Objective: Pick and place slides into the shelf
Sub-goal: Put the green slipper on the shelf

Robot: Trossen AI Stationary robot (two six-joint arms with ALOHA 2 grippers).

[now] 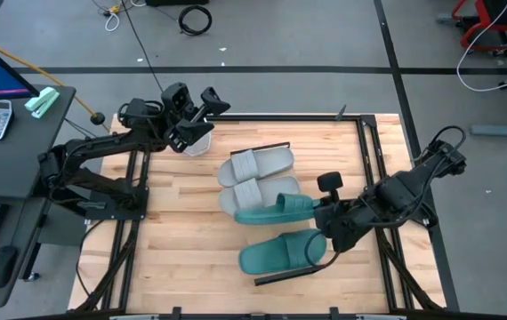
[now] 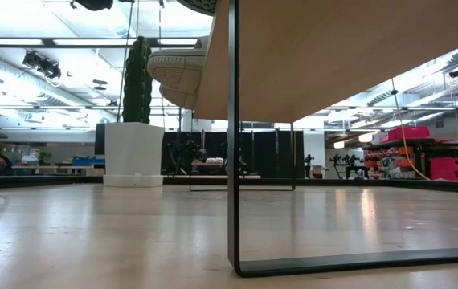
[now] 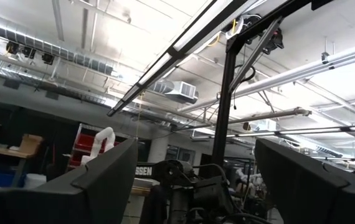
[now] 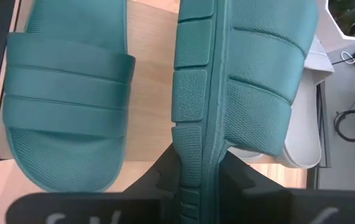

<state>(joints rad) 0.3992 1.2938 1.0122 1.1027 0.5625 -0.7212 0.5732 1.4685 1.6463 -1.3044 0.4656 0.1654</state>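
The right claw (image 4: 197,180) is clamped on the sole edge of a teal slide (image 1: 276,210), holding it on its side so the sole ridge runs straight out from between the fingers (image 4: 165,177). Beside it the second teal slide (image 1: 280,253) lies flat, strap up, on the shelf (image 1: 262,238), close to the shelf's near black end rail (image 1: 285,274); bare board shows as a narrow strip between the two teal slides. The right arm reaches in from the worktop's (image 1: 182,258) right edge, bent low, its wrist just beside the toe ends of both teal slides.

Just past the held slide, the two grey slides (image 1: 258,178) lie side by side on the shelf, touching each other, and the nearer one is partly under the tilted teal one. The four slides cover nearly the whole board, leaving little free space between the end rails.

To the left of the shelf a broad stretch of worktop lies bare, up to the left arm's base.

Farthest off, the left claw (image 1: 202,114) hangs above the worktop's far-left corner, over a small white object (image 1: 197,142), well apart from the slides. Its wrist is tipped upward, so its camera looks at the ceiling, and its fingers (image 3: 103,180) stand wide apart with nothing between them.
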